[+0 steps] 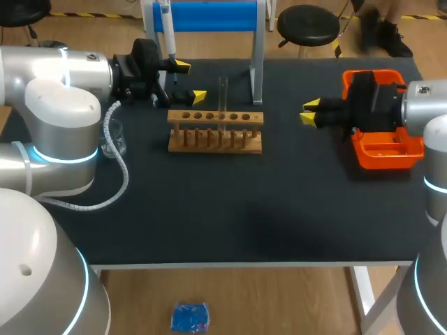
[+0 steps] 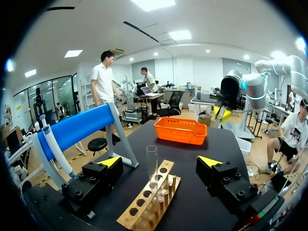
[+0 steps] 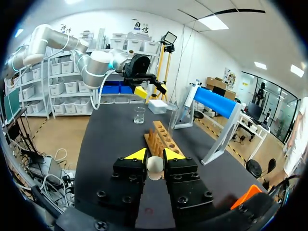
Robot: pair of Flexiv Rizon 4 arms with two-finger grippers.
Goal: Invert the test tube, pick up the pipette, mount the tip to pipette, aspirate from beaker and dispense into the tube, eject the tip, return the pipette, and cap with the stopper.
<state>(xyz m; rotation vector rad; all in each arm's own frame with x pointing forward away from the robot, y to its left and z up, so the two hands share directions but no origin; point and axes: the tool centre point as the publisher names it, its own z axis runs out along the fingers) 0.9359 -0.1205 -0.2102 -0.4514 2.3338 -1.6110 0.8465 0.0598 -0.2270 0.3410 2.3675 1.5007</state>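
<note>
**While the right pincer holds the stopper, the test tube stands in the rack**

Where the head view looks down on the dark tabletop (image 1: 244, 209), a wooden rack (image 1: 215, 130) sits near its middle, toward the far side. The test tube (image 1: 223, 94) stands upright in one of the rack's holes.

The left pincer (image 1: 190, 82) hangs just beside the rack's left end. Its yellow-tipped fingers are spread wide and grip nothing. In the left wrist view the test tube (image 2: 152, 163) rises ahead of that pincer (image 2: 160, 161), in line with the gap between the fingers and touching neither.

The right pincer (image 1: 309, 112) is level with the rack and off to its right, well apart from it. In the right wrist view its fingers stand narrow, with the pale rounded stopper (image 3: 155, 167) clamped between them from both sides.

The pipette (image 1: 167, 31) hangs on the blue stand (image 1: 209, 15) at the far edge, behind the left pincer. The left wrist view shows the pipette (image 2: 55, 151) slanting down from the end of the stand's blue bar. The beaker (image 1: 114, 139), of clear glass, stands on the tabletop under the left arm, to the left of the rack.

An orange tray (image 1: 380, 150) rests at the right side of the tabletop, partly covered by the right arm's wrist.
</note>
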